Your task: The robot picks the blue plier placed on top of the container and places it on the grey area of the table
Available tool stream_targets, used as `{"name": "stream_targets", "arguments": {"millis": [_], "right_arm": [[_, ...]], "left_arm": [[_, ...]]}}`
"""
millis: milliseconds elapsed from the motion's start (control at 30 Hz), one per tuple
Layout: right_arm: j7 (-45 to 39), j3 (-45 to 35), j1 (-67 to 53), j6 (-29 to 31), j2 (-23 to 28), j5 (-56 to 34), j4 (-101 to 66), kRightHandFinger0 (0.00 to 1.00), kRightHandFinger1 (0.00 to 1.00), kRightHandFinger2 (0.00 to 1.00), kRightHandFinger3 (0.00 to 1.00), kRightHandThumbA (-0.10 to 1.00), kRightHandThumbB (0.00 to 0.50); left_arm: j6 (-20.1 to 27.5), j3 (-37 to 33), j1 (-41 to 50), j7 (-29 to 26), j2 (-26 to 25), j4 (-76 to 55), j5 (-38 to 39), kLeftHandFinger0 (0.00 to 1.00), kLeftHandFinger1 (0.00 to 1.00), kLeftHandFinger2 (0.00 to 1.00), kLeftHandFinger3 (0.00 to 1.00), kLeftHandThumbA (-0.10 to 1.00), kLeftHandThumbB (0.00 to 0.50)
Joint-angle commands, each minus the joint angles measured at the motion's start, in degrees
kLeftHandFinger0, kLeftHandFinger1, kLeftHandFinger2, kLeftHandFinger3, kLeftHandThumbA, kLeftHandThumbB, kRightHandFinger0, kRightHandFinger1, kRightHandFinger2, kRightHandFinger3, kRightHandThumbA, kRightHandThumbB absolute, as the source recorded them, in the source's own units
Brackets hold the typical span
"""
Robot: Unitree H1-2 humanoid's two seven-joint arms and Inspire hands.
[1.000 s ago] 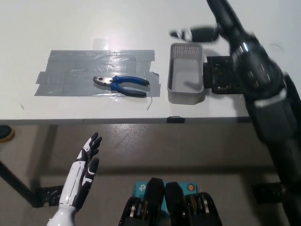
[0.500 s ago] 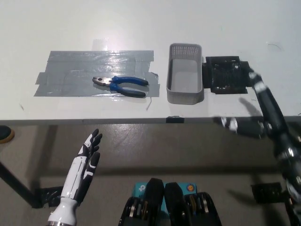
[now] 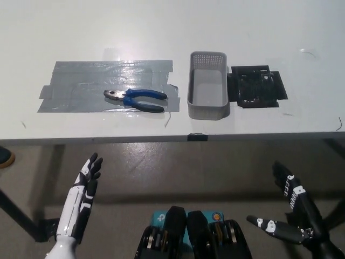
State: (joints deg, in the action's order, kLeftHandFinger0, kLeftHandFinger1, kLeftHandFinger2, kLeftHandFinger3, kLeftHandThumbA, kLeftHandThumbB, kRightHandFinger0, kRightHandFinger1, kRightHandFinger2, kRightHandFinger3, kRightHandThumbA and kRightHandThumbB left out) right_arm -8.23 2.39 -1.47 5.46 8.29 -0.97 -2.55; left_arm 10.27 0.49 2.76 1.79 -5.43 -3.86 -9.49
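Container [image 3: 207,91] seemingly empty; blue plier [image 3: 136,99] on grey area [image 3: 81,86].

No readable text, labels, brand names, numbers or signs are showing anywhere on the table; nothing on the white table [image 3: 161,21] or the items lying on it is carrying legible writing.
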Motion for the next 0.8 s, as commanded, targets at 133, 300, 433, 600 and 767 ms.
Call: {"name": "stream_targets", "arguments": {"millis": [133,300,433,600,767], "right_arm": [[-1.38,0.21,-0.45,5.22,-0.25,-2.25,-1.35,1.0,1.0,1.0,1.0,1.0,0.172],[-1.09,0.28,-0.75,5.65,-0.43,-1.5,-0.85,1.0,1.0,1.0,1.0,1.0,0.191],[-1.73,0.47,-1.11,6.34,-0.4,-2.27,-0.61,1.0,1.0,1.0,1.0,1.0,0.193],[-1.84,0.55,-1.33,5.7,-0.18,-2.04,-0.89,1.0,1.0,1.0,1.0,1.0,0.214],[-2.18,0.47,-1.47,5.02,0.13,-2.1,-1.31,1.0,1.0,1.0,1.0,1.0,0.224]], "left_arm": [[2.2,0.38,0.75,-0.62,-0.26,-2.53,1.26,1.0,1.0,1.0,1.0,1.0,0.09],[2.01,0.38,1.22,-0.36,-0.45,-2.86,1.61,1.0,1.0,1.0,1.0,1.0,0.085],[2.14,0.32,1.96,-0.34,-0.51,-3.23,1.65,1.0,1.0,1.0,1.0,1.0,0.061],[2.51,0.38,2.25,-0.56,-0.44,-3.1,1.57,1.0,1.0,1.0,1.0,1.0,0.065],[2.53,0.24,2.37,-0.54,-0.3,-3.12,1.61,1.0,1.0,1.0,1.0,1.0,0.056]]}}
